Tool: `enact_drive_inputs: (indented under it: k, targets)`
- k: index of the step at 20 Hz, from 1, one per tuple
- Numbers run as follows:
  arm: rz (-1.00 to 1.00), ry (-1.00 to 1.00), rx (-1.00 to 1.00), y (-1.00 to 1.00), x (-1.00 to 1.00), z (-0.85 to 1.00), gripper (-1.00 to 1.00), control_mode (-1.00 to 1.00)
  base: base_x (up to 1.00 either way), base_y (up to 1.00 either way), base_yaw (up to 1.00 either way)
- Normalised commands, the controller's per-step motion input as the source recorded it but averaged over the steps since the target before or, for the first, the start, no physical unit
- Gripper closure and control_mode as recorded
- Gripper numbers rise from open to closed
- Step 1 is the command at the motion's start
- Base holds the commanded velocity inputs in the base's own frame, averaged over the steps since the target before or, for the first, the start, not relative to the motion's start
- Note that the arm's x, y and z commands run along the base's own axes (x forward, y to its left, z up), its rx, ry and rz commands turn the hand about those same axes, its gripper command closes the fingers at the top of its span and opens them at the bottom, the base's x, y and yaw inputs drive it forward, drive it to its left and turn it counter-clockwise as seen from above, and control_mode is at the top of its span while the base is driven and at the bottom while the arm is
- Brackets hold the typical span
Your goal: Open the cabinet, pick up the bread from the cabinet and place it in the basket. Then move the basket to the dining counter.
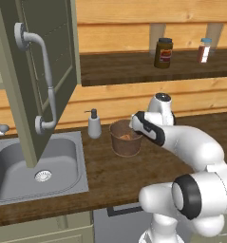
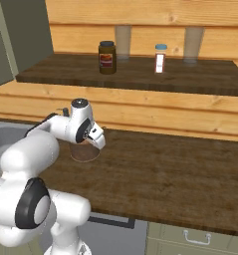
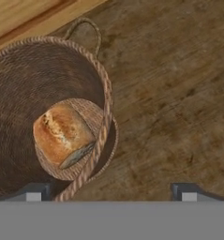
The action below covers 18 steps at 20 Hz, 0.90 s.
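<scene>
Orange-brown crusty bread lump lying on the bottom of the round brown woven basket, below and left of the tool. Tool open, empty, fingers straddling the near rim. Dark wooden counter underneath. Risk: closing on the thin rim off-centre could tip the basket, spilling bread during carry.
</scene>
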Motion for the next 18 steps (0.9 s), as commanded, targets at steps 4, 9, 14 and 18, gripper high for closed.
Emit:
enact_drive_inputs:
  k: [4,9,14,18]
  targets:
    - [0.00,0.01,0.02,0.00,0.14,-0.20,-1.00,-1.00,0.00,0.00,0.00]
    - [0.00,0.01,0.00,0.00,0.10,-0.22,-1.00,-1.00,0.00,0.00,0.00]
    - [0.00,0.01,0.00,0.00,0.15,-0.19,-1.00,-1.00,0.00,0.00,0.00]
    - [0.00,0.04,0.00,0.01,0.26,-0.05,-1.00,-1.00,0.00,0.00,0.00]
